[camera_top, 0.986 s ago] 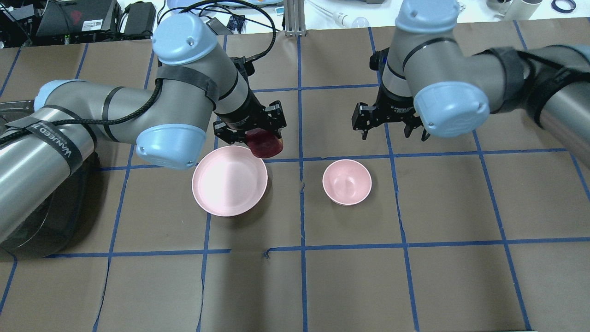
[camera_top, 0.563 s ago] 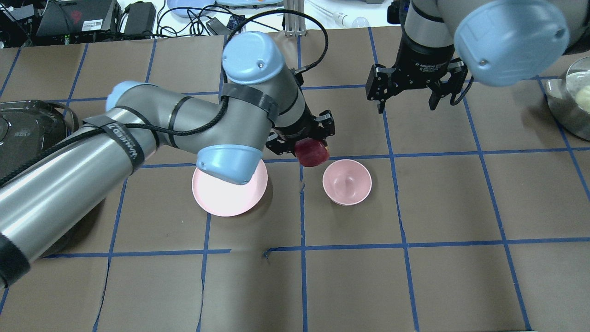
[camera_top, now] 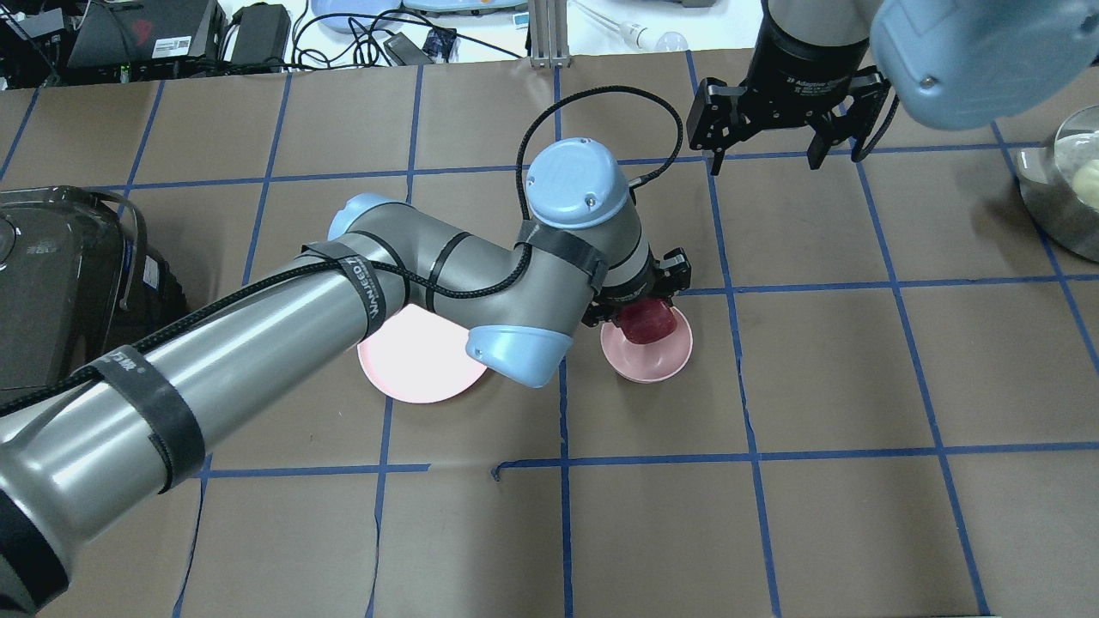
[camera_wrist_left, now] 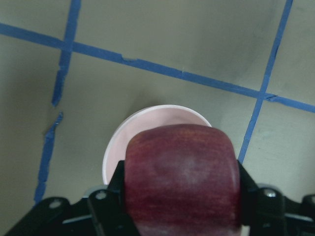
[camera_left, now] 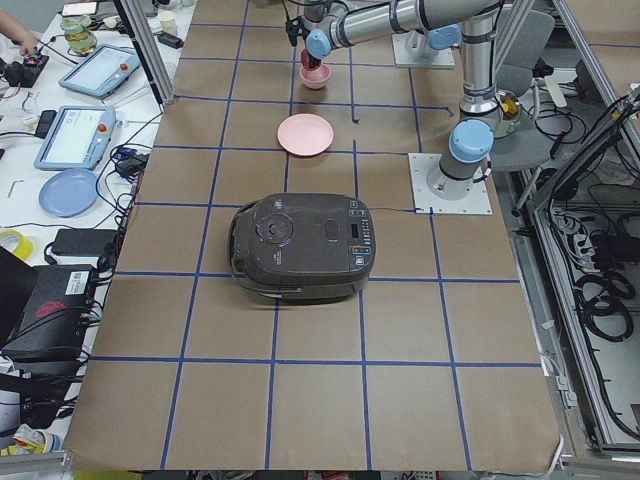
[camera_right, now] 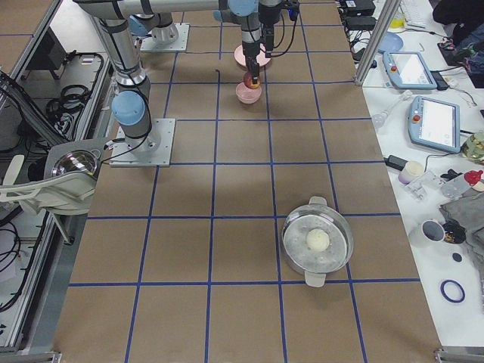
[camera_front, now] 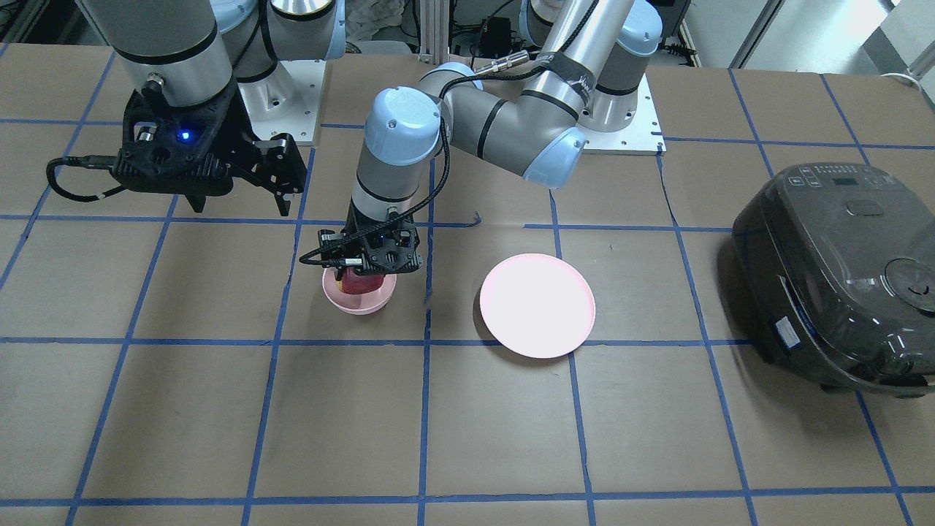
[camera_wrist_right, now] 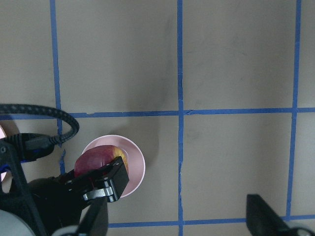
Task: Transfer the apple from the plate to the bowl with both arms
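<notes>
1. Left pincer (camera_top: 640, 311): clamped on the apple (camera_wrist_left: 181, 177), black fingers (camera_wrist_left: 118, 196) pressed flat against both flanks.
2. Right pincer (camera_top: 764, 159): jaws spread wide, hanging above the desk (camera_top: 773, 515) at roughly 1 o'clock from the bowl (camera_top: 665, 365) in the overhead view, well apart from it.
3. Bowl: small, deep, round, pale pink, with a smooth matte wall. Apple held over its 11-to-12 o'clock part, low at the rim. Touching the bowl's floor or not: impossible to tell.
4. Plate (camera_front: 537, 305): wide, shallow, round, the same pale pink, glaring under the light. At 9 o'clock from the bowl overhead, near but not touching, partly hidden there under the left arm's blue elbow cap.
5. Apple: dark red, blocky-round, dull mottled skin, with a yellowish patch at one end in the right wrist view.
6. Desk: covered in brown paper, squared off with blue tape, tape torn in spots.
7. Cooker (camera_front: 840, 277): dark, glossy, rounded box with lid shut, at 9 o'clock from the plate overhead.
8. Metal pot (camera_right: 318, 242): shiny, round, two-handled, with a pale ball inside, toward 2 o'clock from the bowl and well apart.
</notes>
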You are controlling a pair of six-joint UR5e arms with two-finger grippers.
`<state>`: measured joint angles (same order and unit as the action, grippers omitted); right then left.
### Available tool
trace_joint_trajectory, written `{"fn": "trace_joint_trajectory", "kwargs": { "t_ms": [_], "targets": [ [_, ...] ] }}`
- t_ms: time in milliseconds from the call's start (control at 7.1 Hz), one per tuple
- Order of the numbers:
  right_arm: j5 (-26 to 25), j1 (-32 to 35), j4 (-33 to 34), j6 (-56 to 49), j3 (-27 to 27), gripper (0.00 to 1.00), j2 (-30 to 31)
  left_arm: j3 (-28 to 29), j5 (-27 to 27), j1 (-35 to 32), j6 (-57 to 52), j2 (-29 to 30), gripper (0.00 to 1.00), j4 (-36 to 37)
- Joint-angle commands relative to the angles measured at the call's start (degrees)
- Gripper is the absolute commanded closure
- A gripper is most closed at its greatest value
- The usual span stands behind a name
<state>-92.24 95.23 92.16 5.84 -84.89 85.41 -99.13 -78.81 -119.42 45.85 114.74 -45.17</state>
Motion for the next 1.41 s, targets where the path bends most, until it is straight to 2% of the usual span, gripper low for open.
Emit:
{"fn": "trace_joint_trajectory", "kwargs": {
  "t_ms": [0, 141, 282, 423, 563, 986, 1127, 1268],
  "targets": [
    [-0.39, -0.13, 1.09, 0.13, 0.16, 0.0, 0.02, -0.27, 0.15, -0.37, 1.09, 2.06, 1.0, 0.43],
    [-0.65, -0.13, 1.09, -0.04, 0.07, 0.0, -0.07, -0.27, 0.15, -0.46, 0.91, 2.15, 1.0, 0.43],
    [-0.74, -0.13, 1.09, -0.04, 0.07, 0.0, -0.07, -0.44, 0.15, -0.46, 1.09, 2.42, 0.58, 0.08],
    [-0.83, -0.13, 1.09, -0.04, 0.07, 0.0, -0.07, -0.45, 0.06, -0.46, 1.09, 2.42, 0.36, 0.34],
    [-0.75, -0.13, 1.0, -0.13, 0.07, 0.0, -0.07, -0.27, -0.37, -0.46, 0.74, 1.03, 0.2, 0.43],
    [-0.83, -0.13, 0.74, -0.13, 0.07, 0.0, 0.02, 0.61, -0.73, 0.85, -1.28, -3.64, 0.17, -0.45],
    [-0.92, -0.22, 0.65, -0.13, 0.07, 0.0, 0.02, 0.35, -0.73, 2.25, -3.55, -6.34, 0.17, -4.28],
    [-0.92, -0.22, 0.48, -0.13, 0.07, 0.0, 0.02, -0.18, -4.38, 5.05, -12.27, -9.85, 0.18, -12.06]
  ]
}}
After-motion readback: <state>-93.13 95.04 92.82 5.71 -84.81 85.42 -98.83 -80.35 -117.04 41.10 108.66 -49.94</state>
